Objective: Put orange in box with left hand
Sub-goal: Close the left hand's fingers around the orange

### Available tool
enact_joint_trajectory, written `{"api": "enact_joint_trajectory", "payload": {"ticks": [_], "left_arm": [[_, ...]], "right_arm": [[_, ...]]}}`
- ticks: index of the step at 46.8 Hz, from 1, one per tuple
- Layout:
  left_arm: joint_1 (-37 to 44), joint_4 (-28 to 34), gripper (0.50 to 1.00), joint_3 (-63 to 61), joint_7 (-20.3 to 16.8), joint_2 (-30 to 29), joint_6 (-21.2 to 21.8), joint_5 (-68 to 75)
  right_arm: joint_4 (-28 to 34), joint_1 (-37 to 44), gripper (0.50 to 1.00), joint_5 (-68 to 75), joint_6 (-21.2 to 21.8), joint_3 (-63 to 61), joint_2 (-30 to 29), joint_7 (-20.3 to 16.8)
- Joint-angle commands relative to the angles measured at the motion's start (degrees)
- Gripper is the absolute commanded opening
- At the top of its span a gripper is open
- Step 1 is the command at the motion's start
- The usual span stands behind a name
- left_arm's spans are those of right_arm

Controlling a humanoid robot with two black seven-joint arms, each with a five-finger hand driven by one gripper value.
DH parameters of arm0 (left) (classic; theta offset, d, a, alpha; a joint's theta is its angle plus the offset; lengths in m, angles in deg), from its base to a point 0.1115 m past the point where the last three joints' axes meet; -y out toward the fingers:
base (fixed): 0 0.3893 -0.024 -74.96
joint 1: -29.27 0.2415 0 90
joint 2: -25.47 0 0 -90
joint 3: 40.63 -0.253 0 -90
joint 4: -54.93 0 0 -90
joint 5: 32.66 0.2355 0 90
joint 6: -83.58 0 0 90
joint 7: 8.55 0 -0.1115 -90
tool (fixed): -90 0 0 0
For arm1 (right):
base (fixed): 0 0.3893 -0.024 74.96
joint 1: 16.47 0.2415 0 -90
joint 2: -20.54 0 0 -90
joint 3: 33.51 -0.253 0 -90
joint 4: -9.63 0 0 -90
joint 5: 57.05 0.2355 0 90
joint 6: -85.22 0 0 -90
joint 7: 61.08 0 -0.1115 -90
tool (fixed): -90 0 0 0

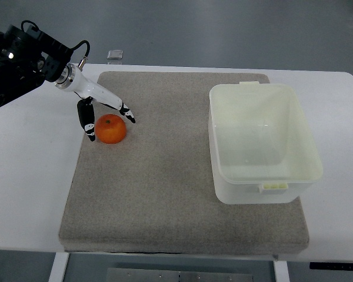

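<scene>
An orange (111, 129) lies on the grey mat (176, 176) near its upper left. My left hand (109, 120) reaches in from the upper left and sits over the orange, with white and black fingers (127, 113) spread on both sides of it. One finger hangs down at the orange's left side and the others lie along its upper right. The fingers do not press on the fruit. The white plastic box (309, 141) stands open on the right part of the mat, with nothing in it.
The mat lies on a white table (29, 176). A small clear object (115, 56) lies at the table's far edge, behind the mat. The left arm's black forearm (17, 61) fills the upper left corner.
</scene>
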Motion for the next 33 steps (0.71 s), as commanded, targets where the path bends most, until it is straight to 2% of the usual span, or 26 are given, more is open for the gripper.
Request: {"api": "enact_joint_trajectory", "payload": {"ticks": [1,10,33], "left_arm": [[0.0,-0.3,0.977,0.1,0.0,0.0,0.7,1.6],[0.3,-0.3,0.986,0.0,0.0,0.0,4.7,2.0],[0.2,-1.4,0.996,0.1,0.0,0.2,4.9,1.9]], "right_arm": [[0.0,0.0,0.926,0.0,0.0,0.0,0.0,0.0],[0.0,0.0,0.926,0.0,0.0,0.0,0.0,0.0],[0.0,0.0,0.926,0.0,0.0,0.0,0.0,0.0]]}}
